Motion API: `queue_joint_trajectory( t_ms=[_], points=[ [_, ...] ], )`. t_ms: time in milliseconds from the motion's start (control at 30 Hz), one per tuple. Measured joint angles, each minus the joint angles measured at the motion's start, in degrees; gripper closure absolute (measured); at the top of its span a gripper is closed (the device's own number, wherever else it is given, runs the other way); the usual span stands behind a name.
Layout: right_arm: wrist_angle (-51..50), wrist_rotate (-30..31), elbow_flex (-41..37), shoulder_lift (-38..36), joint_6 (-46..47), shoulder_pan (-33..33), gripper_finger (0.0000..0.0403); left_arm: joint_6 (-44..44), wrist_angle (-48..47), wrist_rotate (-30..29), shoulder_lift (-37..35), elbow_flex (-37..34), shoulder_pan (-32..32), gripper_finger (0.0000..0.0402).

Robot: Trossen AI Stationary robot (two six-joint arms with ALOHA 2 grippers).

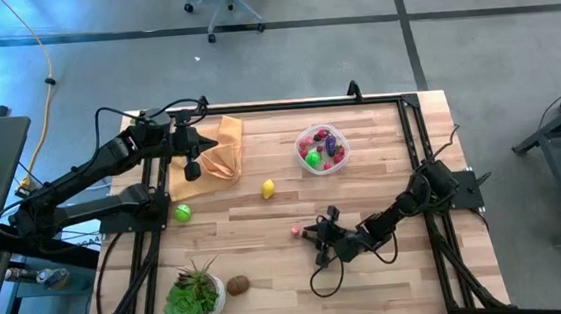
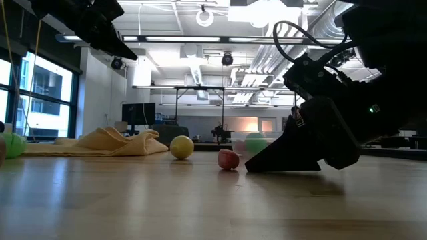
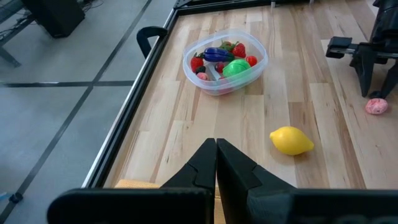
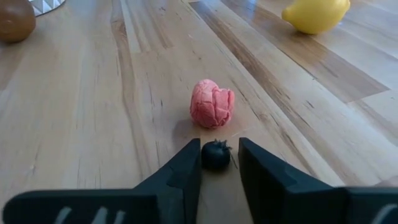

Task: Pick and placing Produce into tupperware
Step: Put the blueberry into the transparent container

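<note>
The clear tupperware (image 1: 344, 158) stands on the table toward the far side and holds red, green and purple produce (image 3: 225, 61). A yellow lemon (image 1: 268, 188), a green ball (image 1: 182, 213), a brown piece (image 1: 237, 285) and a pink berry (image 4: 211, 104) lie loose on the table. My right gripper (image 4: 219, 158) is low at the table, open, just right of the pink berry (image 1: 295, 231). A tiny dark berry (image 4: 215, 155) sits between its fingers. My left gripper (image 1: 193, 171) is shut and empty over the tan cloth (image 1: 215, 152). My right gripper comes in nearly level from the table's right, its fingers on either side of the tiny dark berry (image 4: 215, 155), which rests on the table. A gap shows on one side; whether the other finger (image 4: 186, 165) touches it, I cannot tell.
A leafy plant in a white pot (image 1: 193, 294) stands at the near left, beside the brown piece. The tan cloth (image 2: 113, 142) lies bunched at the far left. A black frame rail (image 1: 287, 106) runs along the table's far edge. Bare wood lies between the lemon and the tupperware.
</note>
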Motion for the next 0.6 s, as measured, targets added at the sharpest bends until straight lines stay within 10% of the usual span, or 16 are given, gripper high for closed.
queue_joint_trajectory(
  t_ms=[600],
  points=[
    [1.82, -0.02, -0.04, 0.15, -0.5, 0.04, 0.0343, -0.01, 0.02, 0.01, 0.0, 0.02, 0.01, 0.0399]
  ],
)
